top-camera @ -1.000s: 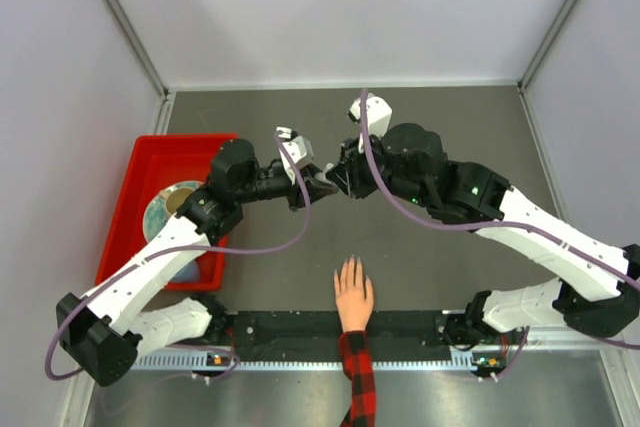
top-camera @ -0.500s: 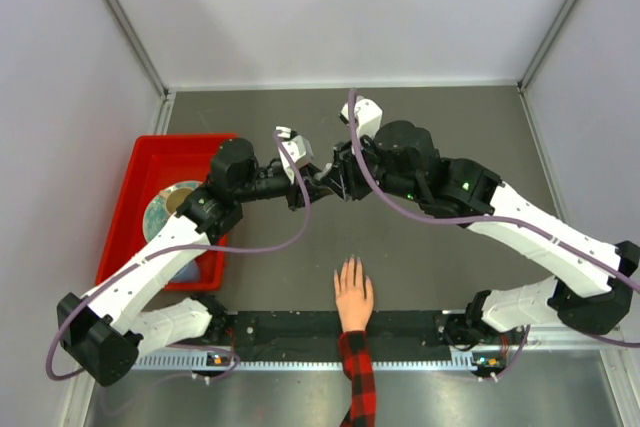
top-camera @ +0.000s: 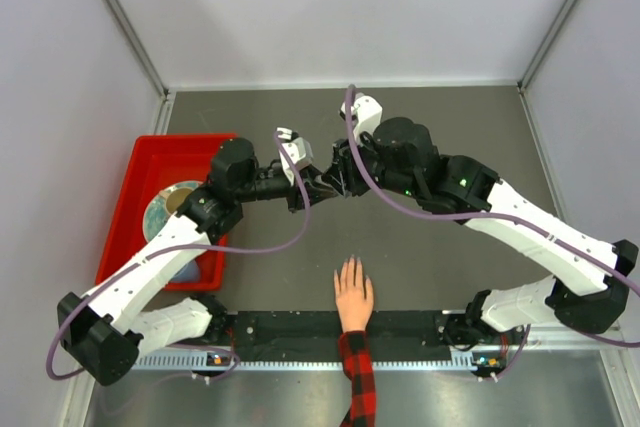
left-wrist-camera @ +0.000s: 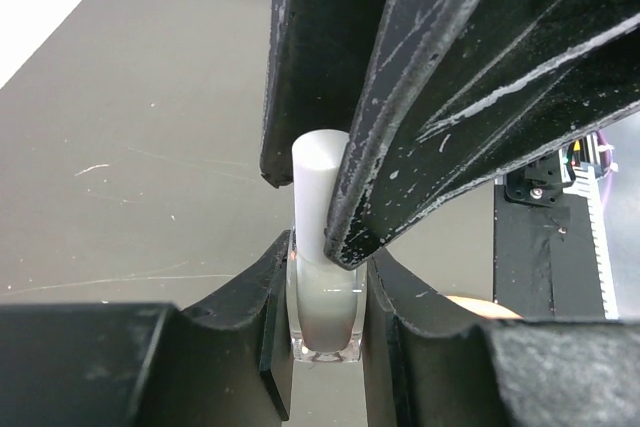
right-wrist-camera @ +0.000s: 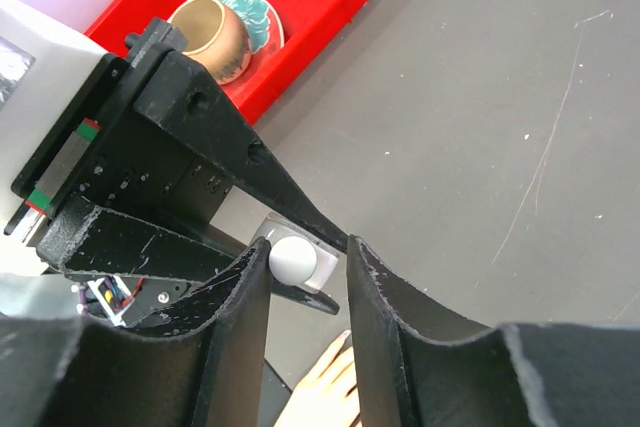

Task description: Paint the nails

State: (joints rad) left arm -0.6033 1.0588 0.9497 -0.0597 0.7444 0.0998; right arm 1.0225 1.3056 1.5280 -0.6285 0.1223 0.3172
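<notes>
Top external: right arm [top-camera: 520, 212] has slid in to the left hand [left-wrist-camera: 327, 277], which clamps the polish bottle [left-wrist-camera: 325, 325]; right hand [right-wrist-camera: 308, 252] sits part-open astride the white cap [left-wrist-camera: 318, 177], not gripping, so uncapping isn't done. The nails [top-camera: 350, 265] tip the person's hand [top-camera: 353, 299], flat at the table [top-camera: 450, 127] near edge, long axis pointing at the far wall.

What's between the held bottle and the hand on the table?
Nothing. The top view shows only bare grey table between the bottle and the hand.
</notes>
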